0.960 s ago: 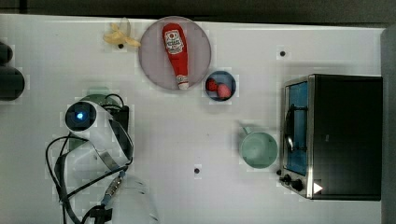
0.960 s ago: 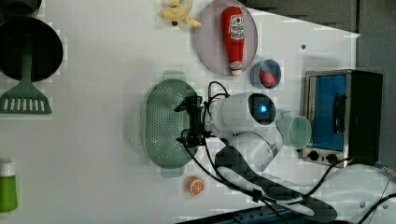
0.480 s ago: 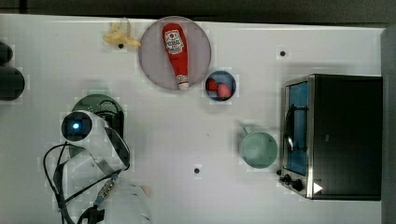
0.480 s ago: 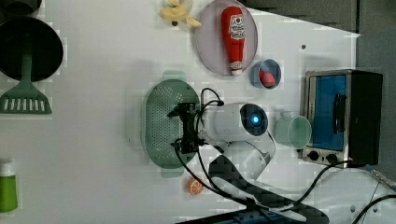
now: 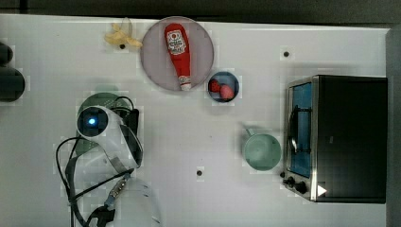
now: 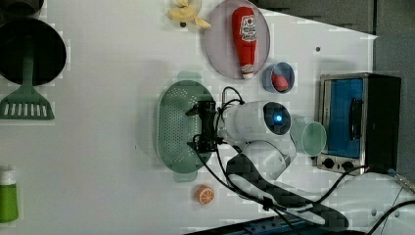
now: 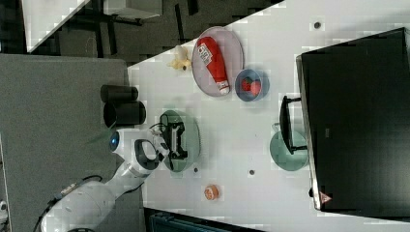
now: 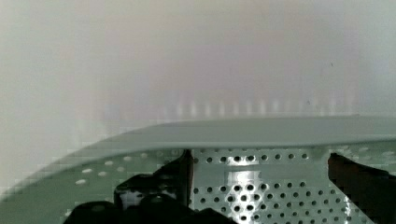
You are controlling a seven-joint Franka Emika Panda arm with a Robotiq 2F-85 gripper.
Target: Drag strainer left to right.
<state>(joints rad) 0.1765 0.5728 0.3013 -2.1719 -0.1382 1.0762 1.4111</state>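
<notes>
The strainer [image 6: 178,127] is a pale mint-green oval basin full of small holes, with a short tab at each end. It lies on the white table at the top view's left, where my arm covers most of it [image 5: 101,99]. My gripper [image 6: 203,128] is open and hangs over the strainer's side nearest the arm, one finger toward each end of the basin. In the wrist view the rim [image 8: 261,133] and perforated wall lie between my black fingers [image 8: 159,186], gripper [image 8: 259,191]. The right view has the gripper [image 7: 175,140] inside the strainer's outline [image 7: 192,130].
A plate [image 5: 156,66] with a ketchup bottle [image 5: 177,47], a blue bowl [image 5: 223,87] and a mint mug [image 5: 261,151] lie toward the toaster oven [image 5: 340,137]. A banana toy [image 5: 120,38] is at the back. An orange slice [image 6: 205,195], spatula [image 6: 27,103] and green bottle [image 6: 9,200] are nearby.
The wrist has swung slightly back and forth above the strainer. The gripper has stayed open and the strainer has moved slightly to the right.
</notes>
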